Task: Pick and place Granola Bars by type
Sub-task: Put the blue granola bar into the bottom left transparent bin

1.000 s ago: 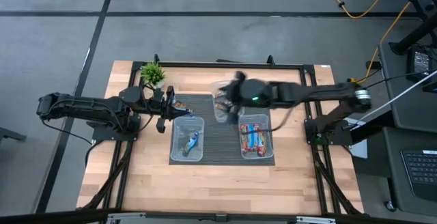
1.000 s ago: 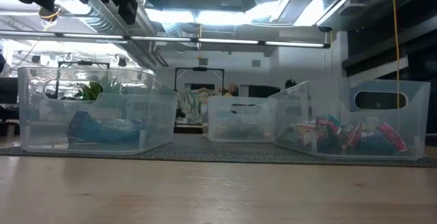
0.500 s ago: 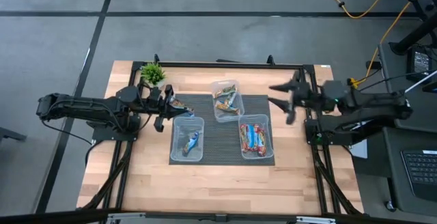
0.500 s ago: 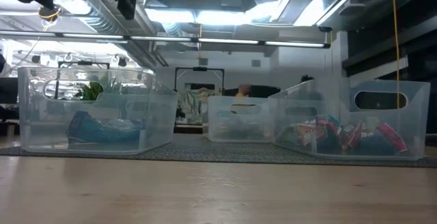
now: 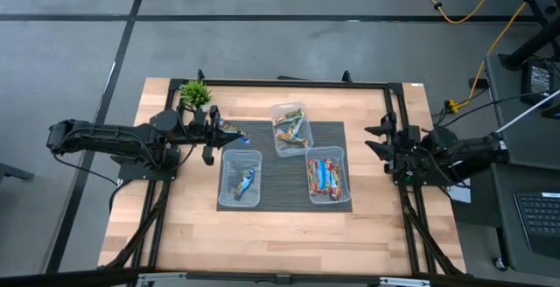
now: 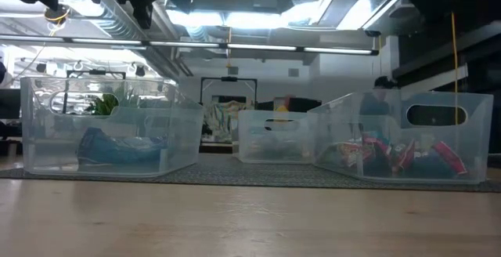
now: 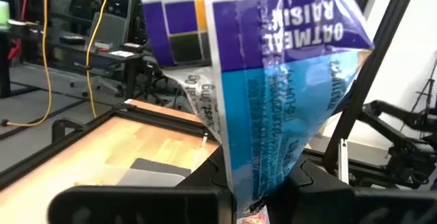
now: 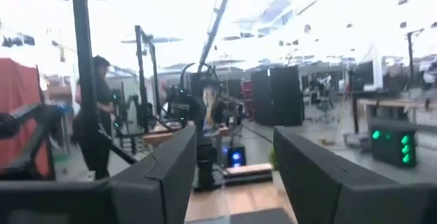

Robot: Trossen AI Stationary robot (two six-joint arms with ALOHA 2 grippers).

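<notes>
The left gripper [image 5: 219, 135] holds a blue granola bar [image 7: 273, 94] clamped between its jaws, high up and just beyond the blue-bar tub [image 5: 240, 178]. Centre it over the tub before release. The right gripper [image 5: 378, 142] is still moving at the table's edge, jaws apart.

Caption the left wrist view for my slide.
Left gripper shut on a blue oatmeal raisin bar, held up above the table.
</notes>
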